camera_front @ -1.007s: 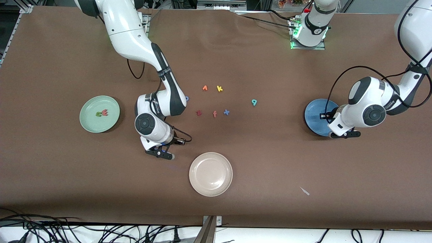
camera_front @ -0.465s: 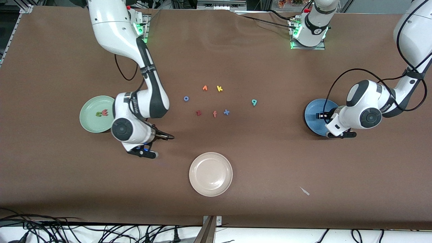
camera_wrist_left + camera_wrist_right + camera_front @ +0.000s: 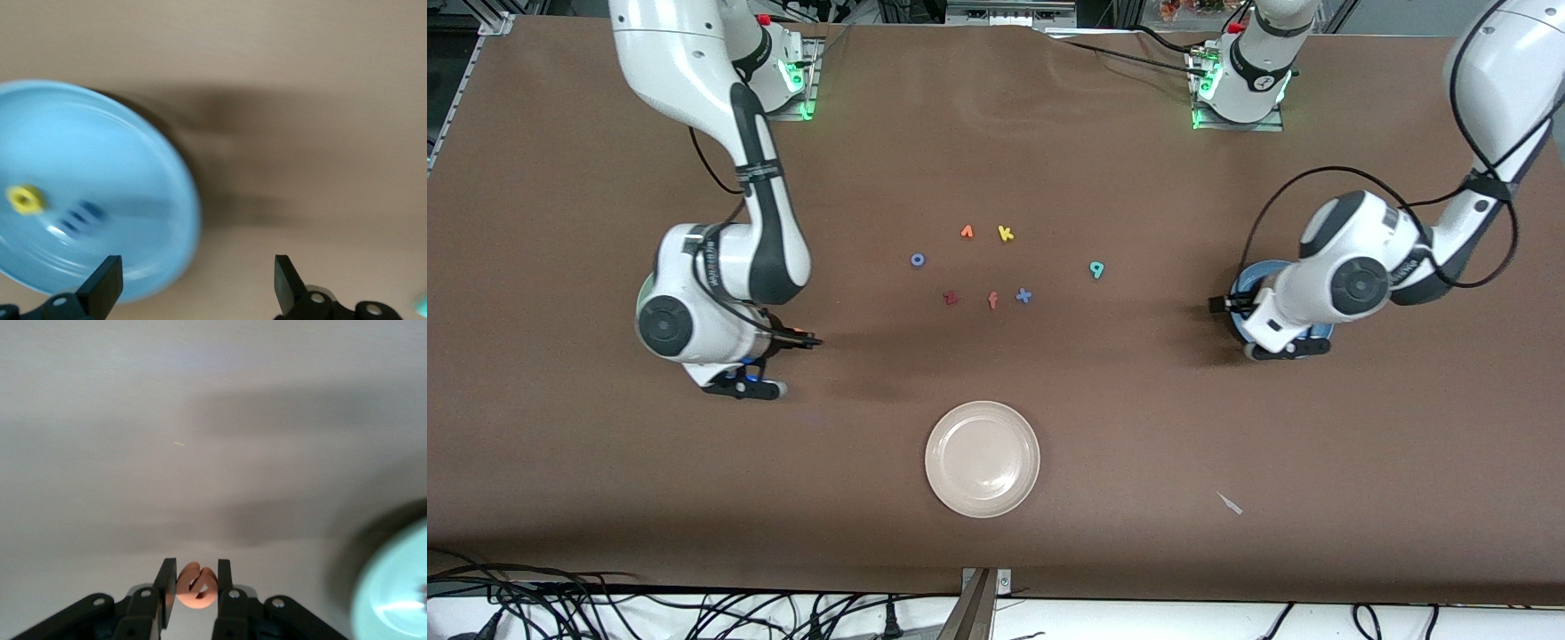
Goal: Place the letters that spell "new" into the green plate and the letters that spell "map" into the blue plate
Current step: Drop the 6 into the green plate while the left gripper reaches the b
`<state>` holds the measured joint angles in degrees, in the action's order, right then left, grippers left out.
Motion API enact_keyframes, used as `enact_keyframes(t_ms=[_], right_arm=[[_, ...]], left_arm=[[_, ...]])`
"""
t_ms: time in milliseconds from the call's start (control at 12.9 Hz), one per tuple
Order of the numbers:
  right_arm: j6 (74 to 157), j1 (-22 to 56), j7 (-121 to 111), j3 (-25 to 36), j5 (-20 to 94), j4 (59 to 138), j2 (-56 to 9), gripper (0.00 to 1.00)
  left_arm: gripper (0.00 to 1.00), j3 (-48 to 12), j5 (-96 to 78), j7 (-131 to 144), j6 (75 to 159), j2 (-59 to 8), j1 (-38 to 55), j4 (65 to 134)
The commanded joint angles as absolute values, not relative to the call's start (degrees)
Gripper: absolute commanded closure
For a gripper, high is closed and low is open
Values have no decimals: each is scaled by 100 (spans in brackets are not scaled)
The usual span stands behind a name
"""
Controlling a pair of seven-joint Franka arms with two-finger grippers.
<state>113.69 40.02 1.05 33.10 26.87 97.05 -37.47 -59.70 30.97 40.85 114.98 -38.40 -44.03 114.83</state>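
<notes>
Now my right gripper (image 3: 193,587), clamped on the orange e (image 3: 194,585), hangs beside the green plate (image 3: 393,587) and must shift over it to let go, while my left gripper (image 3: 193,287), jaws apart, hangs over the blue plate (image 3: 133,173) holding the yellow a (image 3: 25,199) and blue m (image 3: 80,217).

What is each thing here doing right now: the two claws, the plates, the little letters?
right gripper: shut on the orange e, over the table beside the green plate.
left gripper: open, holding nothing, over the rim of the blue plate.
yellow a: lying in the blue plate.
blue m: lying in the blue plate, beside the yellow a.
teal p: loose on the table, not yet in a plate.
</notes>
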Motion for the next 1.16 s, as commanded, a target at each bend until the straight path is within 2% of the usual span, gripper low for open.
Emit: enact_keyframes(t_ms=[0, 155, 310, 619, 697, 774, 852, 929, 1084], right_arm=[[11417, 4069, -447, 3663, 2681, 10580, -3156, 91], [11495, 4087, -641, 3997, 2681, 10984, -3006, 91], [11785, 4113, -642, 4218, 2681, 11380, -2962, 91], [11804, 3965, -633, 4473, 2698, 11417, -3234, 88], [11778, 3825, -633, 4474, 2698, 11408, -3252, 78], [11769, 3780, -633, 4465, 2698, 11400, -3287, 50], [11769, 3779, -546, 4465, 2716, 11365, -3305, 13], [11751, 3797, -554, 4465, 2707, 11338, -3296, 0], [11489, 3832, -554, 4465, 2707, 11146, -3278, 0]], left_arm=[[0, -6117, 2979, 5189, 12125, -3709, -3932, 11916], [0, -6073, 3032, 6314, 12829, -3770, -3509, 12180], [0, -5925, 3076, 7054, 12989, -3832, -2956, 12173], [0, -5188, 3085, 8005, 13630, -3850, -1866, 12199], [0, -4968, 3085, 8172, 13701, -3841, -1620, 12199], [2, -4809, 3085, 8365, 13720, -3858, -1434, 12225], [3, -4773, 3085, 8506, 13763, -3885, -1346, 12269], [5, -4772, 3085, 8586, 13868, -3902, -1336, 12287], [20, -4781, 3085, 8631, 13878, -3902, -1327, 12340]])
